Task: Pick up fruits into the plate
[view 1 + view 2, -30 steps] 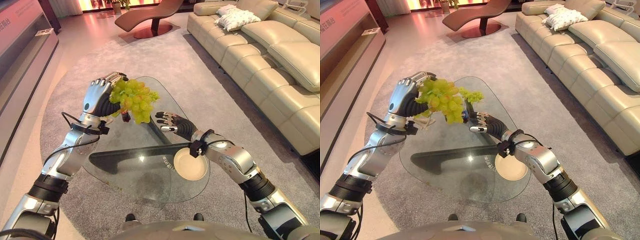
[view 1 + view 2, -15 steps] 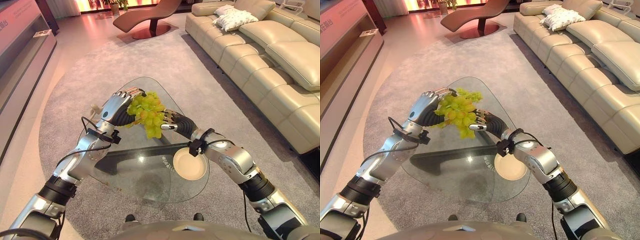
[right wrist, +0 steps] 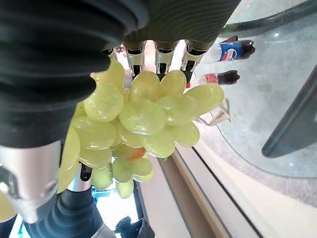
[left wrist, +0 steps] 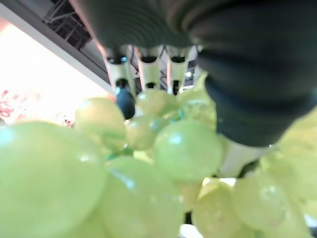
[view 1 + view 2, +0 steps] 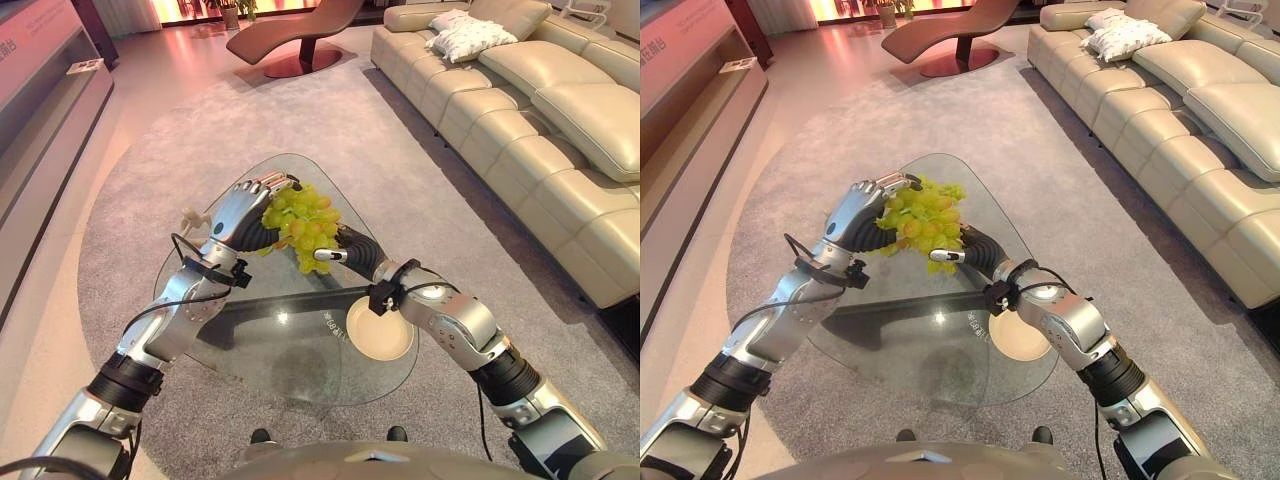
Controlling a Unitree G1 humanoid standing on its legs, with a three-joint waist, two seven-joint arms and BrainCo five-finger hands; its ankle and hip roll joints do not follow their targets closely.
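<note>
My left hand is shut on a bunch of green grapes and holds it in the air over the far half of the glass table. Its fingers curl over the top of the bunch. My right hand reaches in from the right, close under and behind the grapes. Its fingers lie straight against them and its thumb sticks out below. A round cream plate rests on the table near its front right edge, under my right forearm.
A beige sofa runs along the right side. A brown lounge chair stands at the back, and a low cabinet lines the left. A small white object sits at the table's left edge. A grey rug surrounds the table.
My left hand has carried the grapes right and lower, from the table's left side to my right hand. The right hand has stayed open, close under the bunch.
</note>
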